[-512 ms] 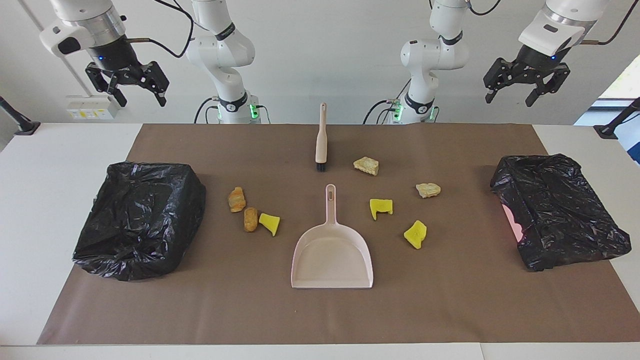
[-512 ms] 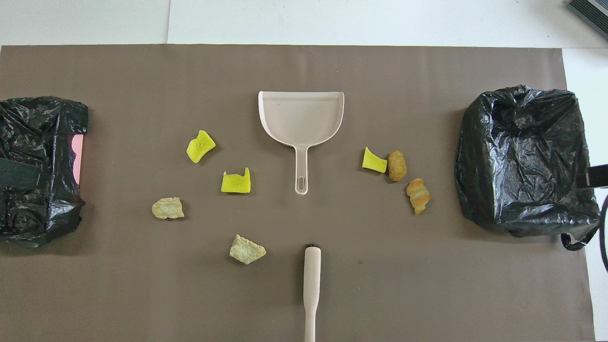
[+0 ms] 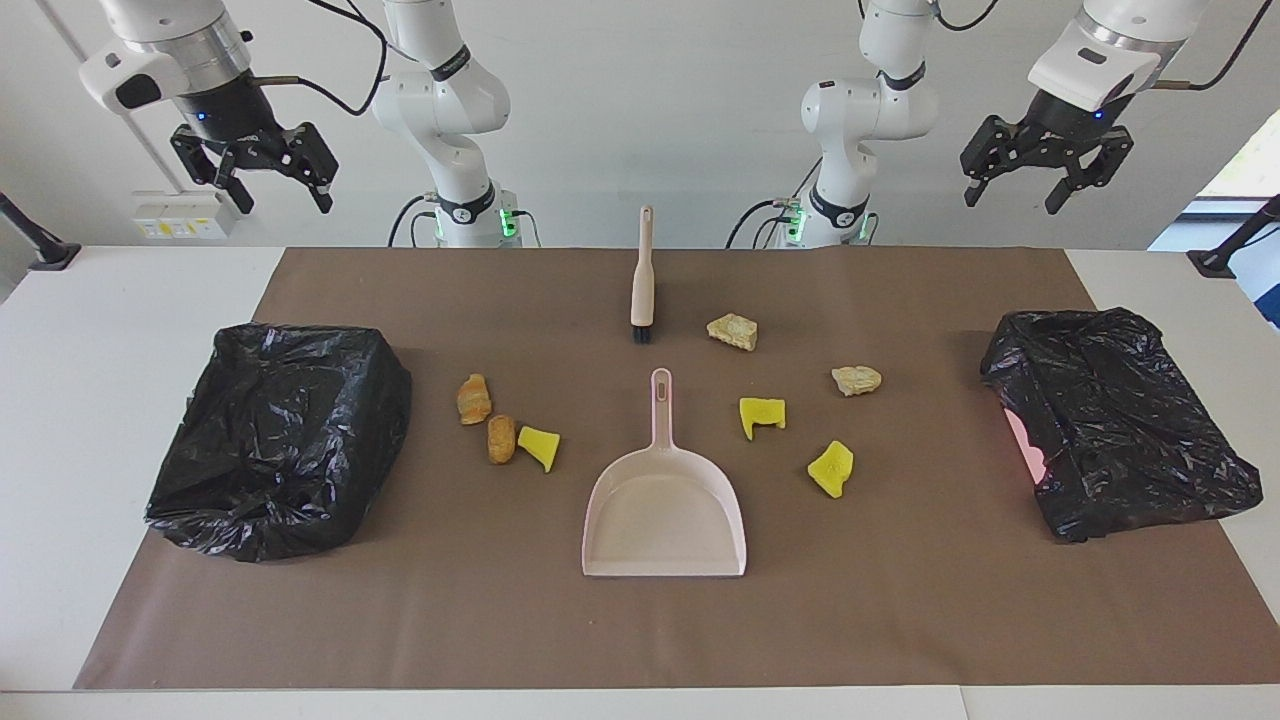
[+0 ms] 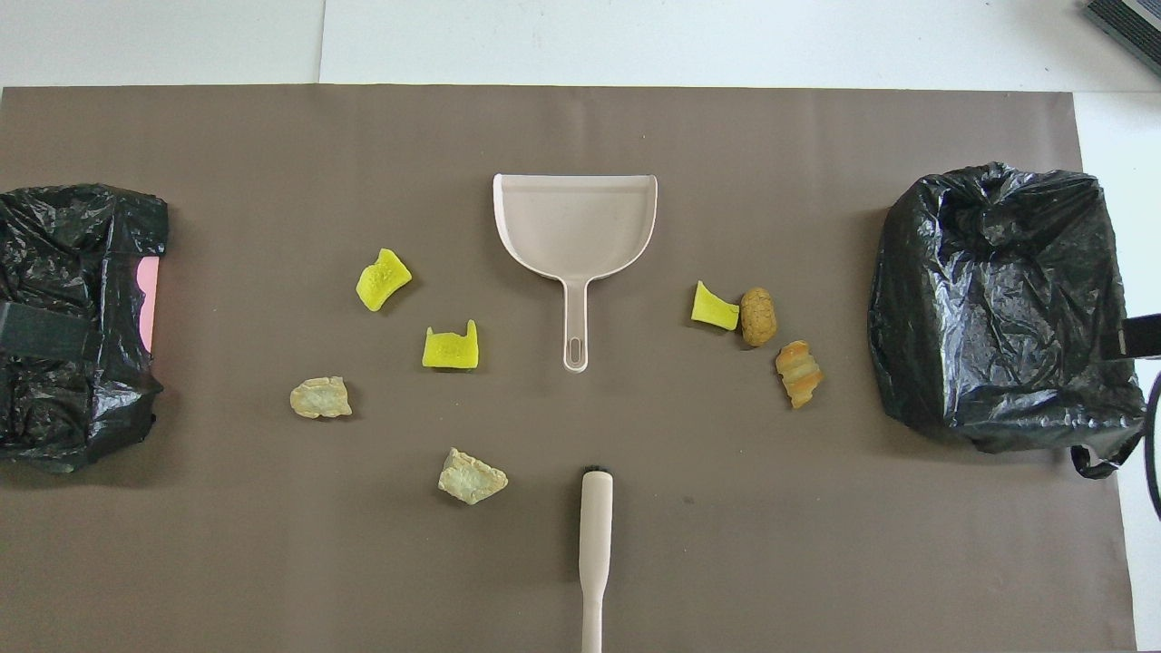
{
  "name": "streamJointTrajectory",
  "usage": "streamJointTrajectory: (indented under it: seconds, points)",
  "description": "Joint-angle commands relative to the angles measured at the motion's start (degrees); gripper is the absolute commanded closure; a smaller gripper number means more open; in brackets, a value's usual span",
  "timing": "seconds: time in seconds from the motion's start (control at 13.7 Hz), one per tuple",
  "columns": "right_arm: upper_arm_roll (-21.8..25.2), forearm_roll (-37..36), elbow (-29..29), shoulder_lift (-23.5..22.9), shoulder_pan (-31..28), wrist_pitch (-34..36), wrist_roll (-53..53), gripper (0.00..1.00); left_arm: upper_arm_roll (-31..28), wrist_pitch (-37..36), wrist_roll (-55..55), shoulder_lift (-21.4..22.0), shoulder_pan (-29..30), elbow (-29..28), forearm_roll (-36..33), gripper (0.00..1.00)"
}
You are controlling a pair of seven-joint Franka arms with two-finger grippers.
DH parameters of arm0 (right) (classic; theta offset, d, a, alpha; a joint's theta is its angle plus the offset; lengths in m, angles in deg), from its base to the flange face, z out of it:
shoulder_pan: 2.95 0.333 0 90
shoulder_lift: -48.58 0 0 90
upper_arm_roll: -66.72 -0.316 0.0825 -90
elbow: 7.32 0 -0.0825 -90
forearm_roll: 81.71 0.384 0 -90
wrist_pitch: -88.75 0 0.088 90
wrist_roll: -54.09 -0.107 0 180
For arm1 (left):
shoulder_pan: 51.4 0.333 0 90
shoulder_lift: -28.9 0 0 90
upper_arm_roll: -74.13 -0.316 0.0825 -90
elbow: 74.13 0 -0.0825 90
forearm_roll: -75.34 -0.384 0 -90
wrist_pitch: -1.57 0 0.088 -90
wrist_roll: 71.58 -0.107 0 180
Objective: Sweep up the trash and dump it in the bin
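Several foam chunks of trash lie on the brown mat around the pink dustpan (image 3: 665, 510) (image 4: 574, 227). Two orange-tan chunks (image 3: 473, 398) (image 4: 799, 373) and a yellow one (image 3: 540, 447) lie toward the right arm's end. Two yellow chunks (image 3: 762, 415) (image 4: 383, 279) and two pale tan ones (image 3: 732, 331) (image 4: 319, 397) lie toward the left arm's end. A beige brush (image 3: 642, 285) (image 4: 595, 535) lies nearer to the robots than the dustpan. My right gripper (image 3: 285, 195) and left gripper (image 3: 1012, 195) hang open and empty, high above the table's ends.
A bin lined with a black bag (image 3: 280, 435) (image 4: 998, 299) stands at the right arm's end. A second black-bagged bin (image 3: 1115, 420) (image 4: 73, 317), with some pink showing, stands at the left arm's end. White table (image 3: 120, 300) surrounds the mat.
My left gripper has shifted slightly toward the table's middle. Nothing on the table has moved.
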State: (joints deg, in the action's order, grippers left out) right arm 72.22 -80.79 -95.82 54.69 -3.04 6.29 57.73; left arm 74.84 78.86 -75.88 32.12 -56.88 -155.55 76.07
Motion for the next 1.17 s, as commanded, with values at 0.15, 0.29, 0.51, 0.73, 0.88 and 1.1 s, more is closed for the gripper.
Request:
streamJointTrajectory:
  seconds: [0.15, 0.29, 0.51, 0.73, 0.88, 1.1]
  points:
    - [-0.3, 0.1, -1.4, 1.0, -0.2, -0.7, -0.5, 0.0, 0.4, 1.0, 0.9, 1.8, 0.0, -2.2, 0.3, 0.0]
    - [-0.2, 0.1, -1.3, 1.0, -0.2, -0.1, -0.6, 0.0, 0.5, 1.3, 0.8, 1.8, 0.1, -2.3, 0.3, 0.0]
    - [-0.2, 0.0, -1.1, 1.0, -0.3, 0.5, -0.4, 0.0, 0.4, 1.3, 0.6, 1.8, 0.1, -2.3, 0.3, 0.0]
    - [-0.1, -0.1, -0.9, 1.0, -0.3, 1.3, -0.4, 0.0, 0.5, 1.3, 0.9, 1.8, 0.1, -2.3, 0.4, 0.0]
    - [-0.2, -0.2, -1.0, 1.9, -0.3, 3.5, -0.3, 0.0, 0.5, 1.3, 1.0, 1.8, 0.1, -2.3, 0.4, 0.0]
    - [-0.3, -0.1, -3.3, 2.8, -0.2, 3.0, -0.6, 0.0, 0.5, 1.3, 1.0, 1.8, 0.0, -2.3, 0.4, 0.0]
